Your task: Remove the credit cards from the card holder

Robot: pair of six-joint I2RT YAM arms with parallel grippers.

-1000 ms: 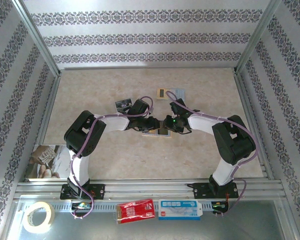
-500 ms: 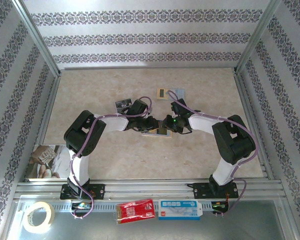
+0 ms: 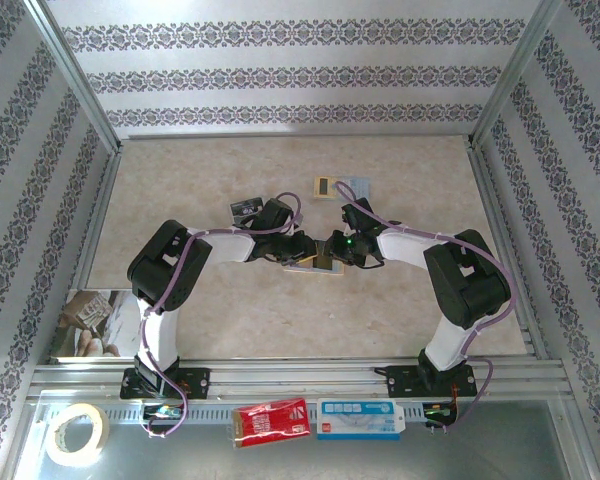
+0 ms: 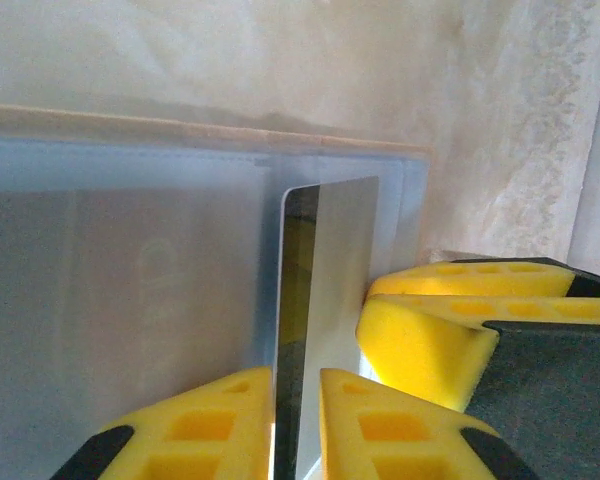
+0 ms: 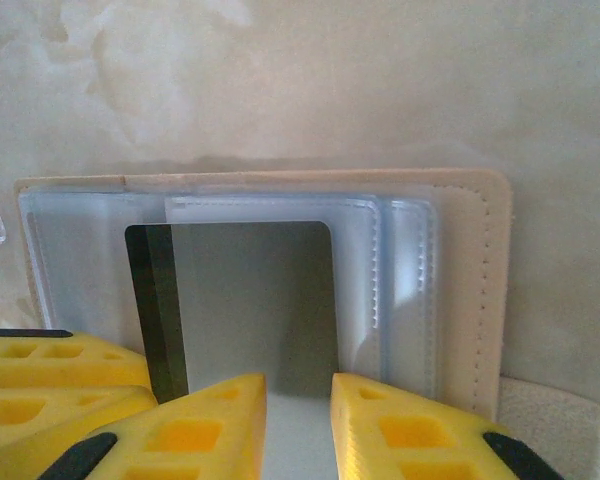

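While right gripper (image 5: pixel 298 385) crowds the card holder (image 5: pixel 470 280), left gripper (image 4: pixel 295 375) narrowly straddles a card (image 4: pixel 340 240); grips unclear.

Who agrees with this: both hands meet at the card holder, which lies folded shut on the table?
Not quite: the card holder lies open, clear pockets up, with a card showing, as the right wrist view shows. The left hand and right hand do meet at it.

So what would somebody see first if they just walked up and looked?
Probably the white-and-black left arm and right arm meeting tip to tip over the tan-beige folding card holder in the middle of the marbled table. Close up, a shiny grey card with a dark stripe sits at the holder's clear pale-blue pockets, between the left tool's yellow fingers.
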